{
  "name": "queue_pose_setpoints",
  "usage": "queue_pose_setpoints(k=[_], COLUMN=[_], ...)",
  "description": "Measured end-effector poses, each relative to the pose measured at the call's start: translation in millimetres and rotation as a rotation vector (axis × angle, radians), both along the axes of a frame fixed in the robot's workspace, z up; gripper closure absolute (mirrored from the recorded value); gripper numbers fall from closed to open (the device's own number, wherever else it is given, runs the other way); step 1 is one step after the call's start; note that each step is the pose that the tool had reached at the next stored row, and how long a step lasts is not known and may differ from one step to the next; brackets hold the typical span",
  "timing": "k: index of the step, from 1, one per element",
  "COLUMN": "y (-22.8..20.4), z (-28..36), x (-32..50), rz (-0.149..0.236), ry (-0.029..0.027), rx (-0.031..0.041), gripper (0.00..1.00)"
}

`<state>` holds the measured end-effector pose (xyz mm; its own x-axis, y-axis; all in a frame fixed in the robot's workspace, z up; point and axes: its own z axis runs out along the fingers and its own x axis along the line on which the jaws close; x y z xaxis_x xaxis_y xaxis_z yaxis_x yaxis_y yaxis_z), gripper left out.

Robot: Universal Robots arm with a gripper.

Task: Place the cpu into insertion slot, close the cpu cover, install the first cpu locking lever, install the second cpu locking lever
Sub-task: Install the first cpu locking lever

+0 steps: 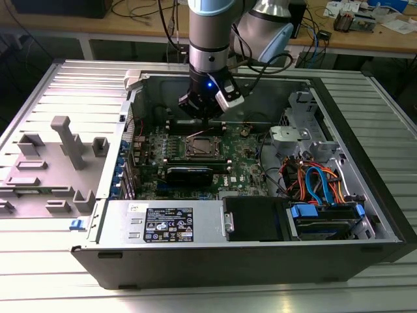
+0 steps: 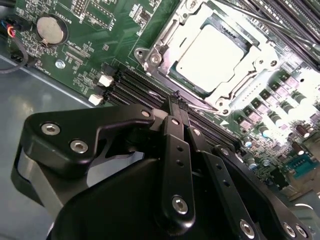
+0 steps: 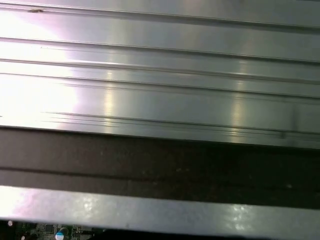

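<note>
While gripper (image 2: 177,98) hovers pinched, cpu (image 2: 212,52) lies flat, top upward

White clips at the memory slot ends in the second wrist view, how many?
2: one white clip near the round battery, a second clip right beside it; the end effector may hide more.

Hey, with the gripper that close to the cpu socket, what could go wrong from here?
1. The gripper, fingers together, hangs over the black memory slots right beside the cpu cover; a sideways slip might scrape the slots or nearby small parts.
2. The cpu sits framed by the cover; uneven pressure there could possibly shift or strain it.
</note>
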<state>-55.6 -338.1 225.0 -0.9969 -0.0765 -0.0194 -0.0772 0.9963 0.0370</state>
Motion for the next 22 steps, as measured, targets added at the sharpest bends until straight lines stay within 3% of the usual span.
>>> queue_pose_setpoints(k=[10,16,22], y=[0.0,0.0,0.0], z=[-4.9,-12.6,-13.6], x=[8.2,9.1,9.2], rz=[0.000,0.000,0.000], ry=[-0.0005,-0.0026,-0.0029], rx=[-0.0016,-0.0030,-0.0030], gripper=[0.89,0.89,0.89])
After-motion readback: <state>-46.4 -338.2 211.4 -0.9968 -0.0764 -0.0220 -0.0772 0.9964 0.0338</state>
